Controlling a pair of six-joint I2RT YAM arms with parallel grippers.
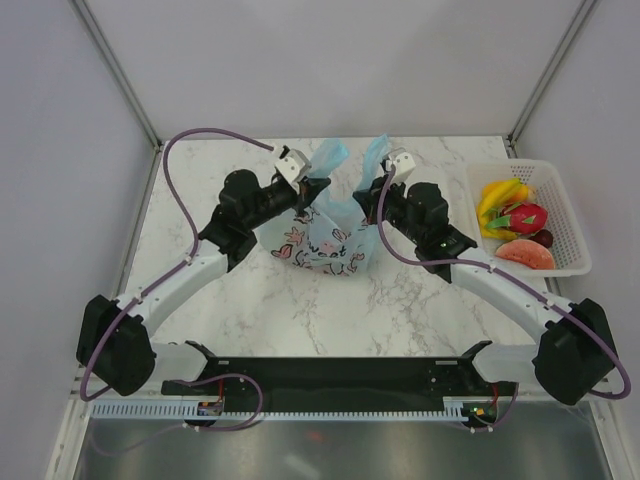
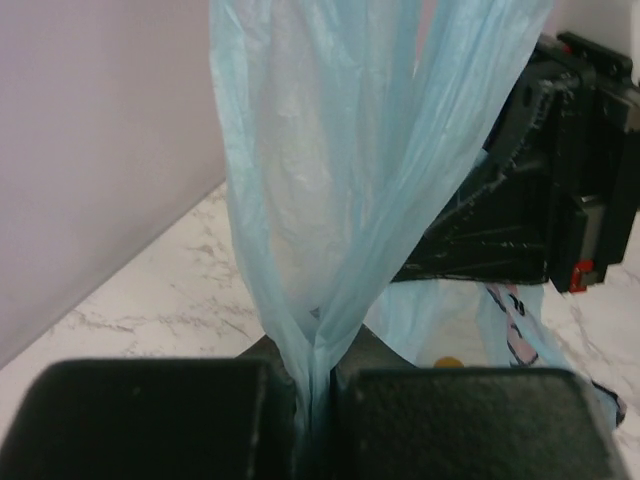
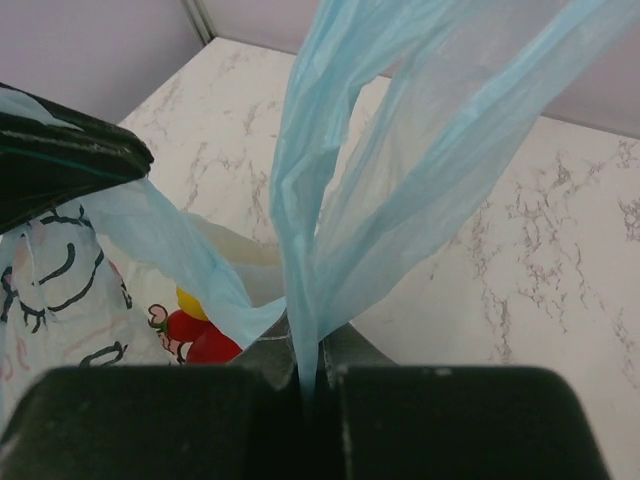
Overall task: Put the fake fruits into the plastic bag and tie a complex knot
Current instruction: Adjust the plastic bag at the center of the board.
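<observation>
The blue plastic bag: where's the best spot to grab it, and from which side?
On the plastic bag, probably the handles, one from each side: they stand up as thin strips, easy to pinch, while the body is slack. The left pincer is shut on the left handle, the right pincer on the right handle.

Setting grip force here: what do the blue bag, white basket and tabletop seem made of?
The bag looks like thin translucent light-blue plastic film: it pleats finely and light shows through. The basket: rigid white plastic, probably moulded, with mesh walls. The tabletop: smooth, white with grey veins; marble or printed laminate, cannot tell.
</observation>
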